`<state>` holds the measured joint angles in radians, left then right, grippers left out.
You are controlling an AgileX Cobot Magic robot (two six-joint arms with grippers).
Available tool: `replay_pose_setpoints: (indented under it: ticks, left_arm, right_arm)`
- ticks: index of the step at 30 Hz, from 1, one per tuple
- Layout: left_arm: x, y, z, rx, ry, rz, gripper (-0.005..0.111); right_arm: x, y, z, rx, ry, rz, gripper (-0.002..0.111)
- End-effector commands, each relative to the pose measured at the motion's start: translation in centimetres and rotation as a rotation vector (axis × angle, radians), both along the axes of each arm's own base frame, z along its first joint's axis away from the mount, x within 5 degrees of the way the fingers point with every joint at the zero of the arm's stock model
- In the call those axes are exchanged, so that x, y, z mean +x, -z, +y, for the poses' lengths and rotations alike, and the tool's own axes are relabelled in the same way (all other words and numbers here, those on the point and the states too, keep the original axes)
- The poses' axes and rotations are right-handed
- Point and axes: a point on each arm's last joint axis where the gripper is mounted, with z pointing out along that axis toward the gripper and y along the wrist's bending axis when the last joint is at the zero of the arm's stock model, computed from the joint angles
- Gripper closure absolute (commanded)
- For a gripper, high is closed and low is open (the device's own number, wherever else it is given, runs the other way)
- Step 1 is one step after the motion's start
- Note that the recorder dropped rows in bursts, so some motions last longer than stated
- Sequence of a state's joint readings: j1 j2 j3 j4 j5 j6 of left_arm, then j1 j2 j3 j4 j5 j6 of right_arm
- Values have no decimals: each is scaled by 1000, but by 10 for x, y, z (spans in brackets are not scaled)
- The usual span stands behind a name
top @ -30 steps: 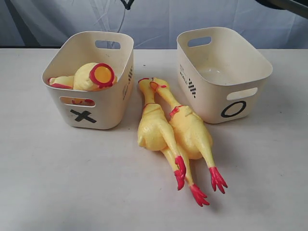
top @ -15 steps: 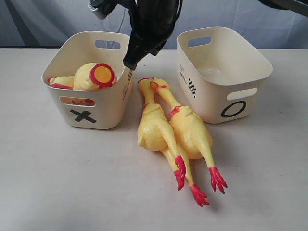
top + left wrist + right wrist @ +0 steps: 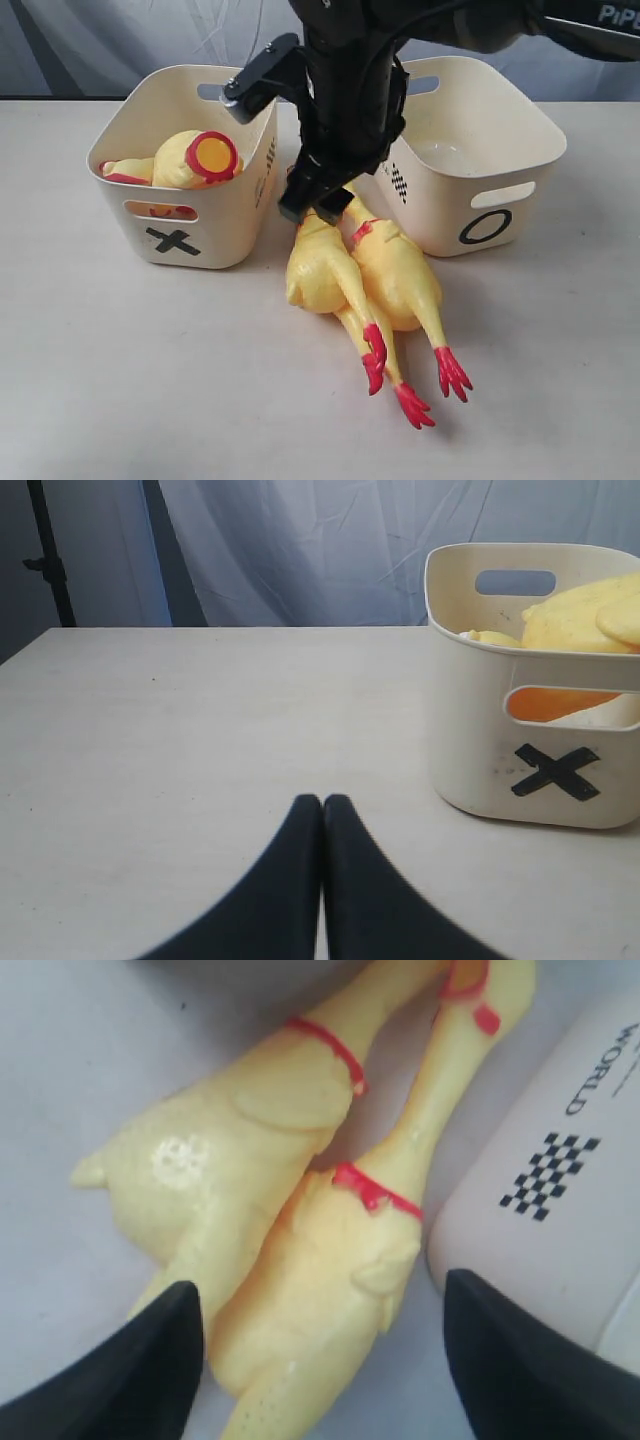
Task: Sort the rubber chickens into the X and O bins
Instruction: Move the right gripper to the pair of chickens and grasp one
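Directly below the right gripper (image 3: 320, 1300) — spread wide, empty — the two whole rubber chickens (image 3: 320, 265) lie side by side, long axes crossing its opening; left gripper (image 3: 322, 810) closed, empty, farther off.

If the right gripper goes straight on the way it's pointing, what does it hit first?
The right gripper would likely meet the whole chicken next to the O bin first, around its upper body, though depth is unclear.

The table (image 3: 120, 380) is overlooked obliquely by the exterior view. The X bin (image 3: 470, 740) is shared with the low, level left wrist view, the whole chickens (image 3: 230, 1150) with the close, downward right wrist view.
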<state>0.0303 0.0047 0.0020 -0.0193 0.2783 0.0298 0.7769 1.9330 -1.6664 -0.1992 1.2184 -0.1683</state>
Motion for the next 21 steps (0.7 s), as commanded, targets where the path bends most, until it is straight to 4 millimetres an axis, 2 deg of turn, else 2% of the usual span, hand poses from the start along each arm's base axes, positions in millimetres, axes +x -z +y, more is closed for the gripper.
replay_pose_setpoints:
  ticks: [1, 4, 9, 12, 18, 21]
  left_arm:
    - [0, -2, 0, 4, 3, -16, 107]
    - [0, -2, 0, 4, 3, -16, 107]
    - [0, -2, 0, 4, 3, -16, 107]
    - [0, -2, 0, 4, 3, -16, 107]
    - [0, -2, 0, 4, 3, -16, 107]
    - [0, -2, 0, 4, 3, -16, 107]
  right_arm:
    - [-14, 15, -17, -52, -6, 70, 43]
    - [-23, 31, -18, -17, -14, 110, 43]
    - [-23, 54, -14, 73, -39, 63, 43]
    - [-23, 59, -14, 91, -44, 47, 43]
    - [-17, 57, -5, 187, -54, -29, 43]
    - [-13, 65, -1, 204, -48, -38, 43]
